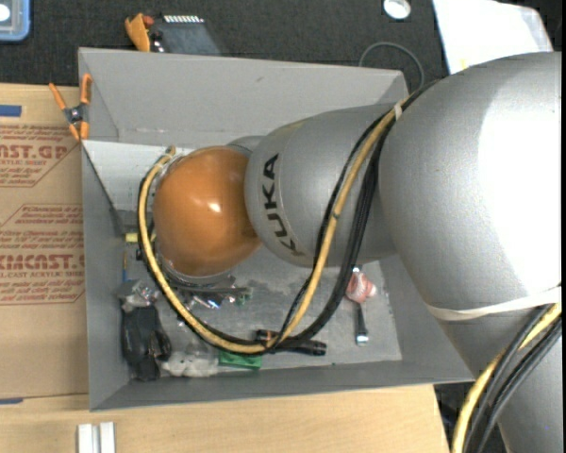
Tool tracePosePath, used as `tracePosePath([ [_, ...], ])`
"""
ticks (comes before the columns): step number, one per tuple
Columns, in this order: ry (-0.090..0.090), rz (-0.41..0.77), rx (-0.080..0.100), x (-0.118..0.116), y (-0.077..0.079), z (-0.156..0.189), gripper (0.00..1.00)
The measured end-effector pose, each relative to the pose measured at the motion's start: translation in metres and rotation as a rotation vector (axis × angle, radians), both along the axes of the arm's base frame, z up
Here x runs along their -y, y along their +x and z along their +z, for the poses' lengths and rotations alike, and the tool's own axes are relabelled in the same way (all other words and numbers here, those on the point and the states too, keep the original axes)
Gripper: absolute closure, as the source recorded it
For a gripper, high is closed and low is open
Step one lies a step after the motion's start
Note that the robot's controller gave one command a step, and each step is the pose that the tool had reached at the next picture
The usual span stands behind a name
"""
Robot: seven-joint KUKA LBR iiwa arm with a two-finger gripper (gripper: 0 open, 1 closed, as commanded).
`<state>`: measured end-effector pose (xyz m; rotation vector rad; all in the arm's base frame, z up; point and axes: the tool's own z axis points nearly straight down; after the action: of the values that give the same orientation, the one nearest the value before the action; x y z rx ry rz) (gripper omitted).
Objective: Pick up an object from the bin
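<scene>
A black blocky object point(140, 343) lies in the bin's near left corner. Beside it, along the front wall, are a pale crumpled piece point(191, 367) and a thin green stick point(238, 360). A small grey crumpled thing point(136, 296) sits just above the black object. Small dark and shiny bits point(217, 298) lie on the floor just under the orange cover's lower rim. On the right of the floor a pink-red item point(361, 288) lies next to a short dark stick point(361, 328) with a pale, shiny end.
The arm reaches in from the right, and with its orange cover and looping yellow and black cables it hides most of the bin's middle and back. A strip of floor shows along the front wall.
</scene>
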<state>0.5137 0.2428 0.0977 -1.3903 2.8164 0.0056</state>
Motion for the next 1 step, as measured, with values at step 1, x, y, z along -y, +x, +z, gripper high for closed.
tracePosePath([
  [1,0.003,0.268,0.015,-0.0008,-0.0093,-0.0174,0.00],
])
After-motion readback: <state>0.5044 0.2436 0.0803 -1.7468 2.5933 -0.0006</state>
